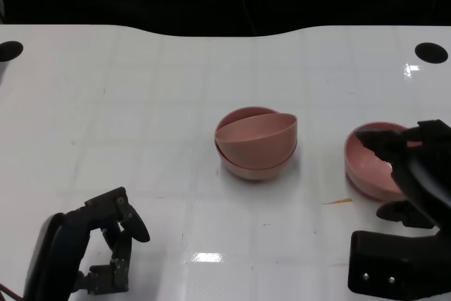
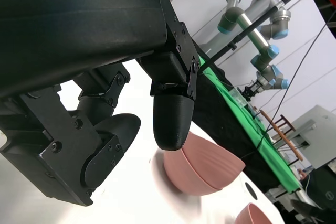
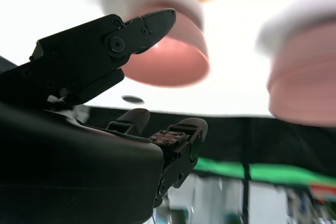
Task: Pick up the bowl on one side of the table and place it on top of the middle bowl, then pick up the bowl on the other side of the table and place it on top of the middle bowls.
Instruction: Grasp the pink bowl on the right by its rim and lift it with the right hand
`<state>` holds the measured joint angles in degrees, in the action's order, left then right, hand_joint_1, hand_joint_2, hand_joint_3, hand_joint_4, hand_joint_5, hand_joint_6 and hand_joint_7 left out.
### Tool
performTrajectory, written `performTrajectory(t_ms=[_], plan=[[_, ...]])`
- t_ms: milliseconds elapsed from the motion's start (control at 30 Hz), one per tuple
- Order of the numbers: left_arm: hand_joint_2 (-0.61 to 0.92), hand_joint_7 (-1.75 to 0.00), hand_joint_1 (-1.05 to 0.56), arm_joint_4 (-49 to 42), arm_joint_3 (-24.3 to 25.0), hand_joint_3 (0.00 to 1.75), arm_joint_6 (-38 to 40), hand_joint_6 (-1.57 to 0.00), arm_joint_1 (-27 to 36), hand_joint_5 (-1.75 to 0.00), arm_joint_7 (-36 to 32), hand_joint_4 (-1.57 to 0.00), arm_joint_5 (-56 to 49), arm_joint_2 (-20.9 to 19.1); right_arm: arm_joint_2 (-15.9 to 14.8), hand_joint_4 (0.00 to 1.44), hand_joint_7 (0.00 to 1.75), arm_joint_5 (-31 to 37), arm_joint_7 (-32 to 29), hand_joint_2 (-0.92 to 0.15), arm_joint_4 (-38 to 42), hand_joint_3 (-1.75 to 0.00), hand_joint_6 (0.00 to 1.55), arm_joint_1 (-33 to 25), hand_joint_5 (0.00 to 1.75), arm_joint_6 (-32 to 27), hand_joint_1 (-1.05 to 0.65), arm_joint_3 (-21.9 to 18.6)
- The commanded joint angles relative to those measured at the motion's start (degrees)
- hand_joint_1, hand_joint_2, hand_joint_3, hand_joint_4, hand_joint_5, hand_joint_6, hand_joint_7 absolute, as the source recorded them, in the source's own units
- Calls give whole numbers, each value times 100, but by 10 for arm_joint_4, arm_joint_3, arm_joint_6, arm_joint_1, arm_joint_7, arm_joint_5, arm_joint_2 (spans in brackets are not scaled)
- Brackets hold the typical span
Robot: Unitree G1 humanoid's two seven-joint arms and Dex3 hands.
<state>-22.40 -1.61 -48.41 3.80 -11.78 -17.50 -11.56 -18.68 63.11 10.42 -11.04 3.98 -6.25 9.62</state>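
Two pink bowls sit stacked at the table's middle; the upper bowl [image 1: 255, 134] lies tilted inside the lower bowl [image 1: 246, 168]. The stack [image 2: 202, 166] also shows in the left wrist view. A third pink bowl [image 1: 365, 166] stands at the right. My right hand [image 1: 412, 167] reaches over its near rim, fingers spread across the bowl [image 3: 168, 61], one fingertip [image 3: 160, 18] at the rim; I see no closed grip. My left hand [image 1: 106, 244] hovers at the lower left, well away from the stack, with nothing between its fingers [image 2: 172, 119].
Black round holes sit in the table's far right corner [image 1: 431, 52] and far left corner [image 1: 10, 51]. A small tan sliver [image 1: 338, 201] lies near the right bowl. Beyond the table, the left wrist view shows a green surface [image 2: 262, 145] and other robot arms [image 2: 257, 35].
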Motion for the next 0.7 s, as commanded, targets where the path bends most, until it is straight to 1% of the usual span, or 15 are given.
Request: performTrajectory(t_ms=[33, 100, 133, 267, 333, 433, 533, 600, 700], plan=[[25, -154, -1, -4, 2, 158, 3, -83, 1, -172, 7, -89, 0, -8, -21, 20, 7, 11, 24, -80, 19, -1, 40, 27, 50, -17, -60, 15], [26, -154, -2, -3, 2, 157, 4, -83, 1, -172, 7, -89, -2, -9, -24, 18, 5, 12, 35, -81, 28, -1, 39, 34, 47, -27, -59, 23], [27, -155, -2, -5, 2, 157, 2, -82, 1, -172, 8, -89, -2, -9, -22, 18, 5, 18, 46, -82, 45, -1, 39, 45, 46, -38, -59, 32], [27, -152, -2, -9, 2, 155, -2, -82, -1, -169, 11, -90, -1, -12, -23, 32, 2, 36, 75, -85, 107, 0, 42, 87, 28, -71, -56, 63], [28, -152, -2, -9, 1, 155, -3, -83, -1, -169, 11, -90, -1, -12, -24, 35, 1, 30, 74, -86, 132, 0, 42, 103, 24, -76, -55, 72], [28, -152, -1, -7, 1, 155, -4, -83, -1, -169, 9, -90, -4, -12, -27, 44, 1, 17, 77, -87, 190, 0, 44, 136, 20, -68, -53, 91], [27, -152, -3, -6, 1, 155, -2, -83, 0, -170, 9, -90, -6, -12, -32, 57, 1, 0, 75, -90, 239, -1, 46, 161, 18, -51, -50, 108], [28, -152, -3, -4, 1, 154, -1, -83, 1, -170, 9, -90, -7, -12, -33, 71, 3, -10, 75, -92, 273, -1, 52, 179, 21, -44, -49, 119], [28, -152, -3, -1, 2, 154, 0, -82, 2, -170, 8, -90, -9, -12, -33, 81, 5, -25, 70, -92, 315, -3, 58, 201, 26, -33, -46, 133]])
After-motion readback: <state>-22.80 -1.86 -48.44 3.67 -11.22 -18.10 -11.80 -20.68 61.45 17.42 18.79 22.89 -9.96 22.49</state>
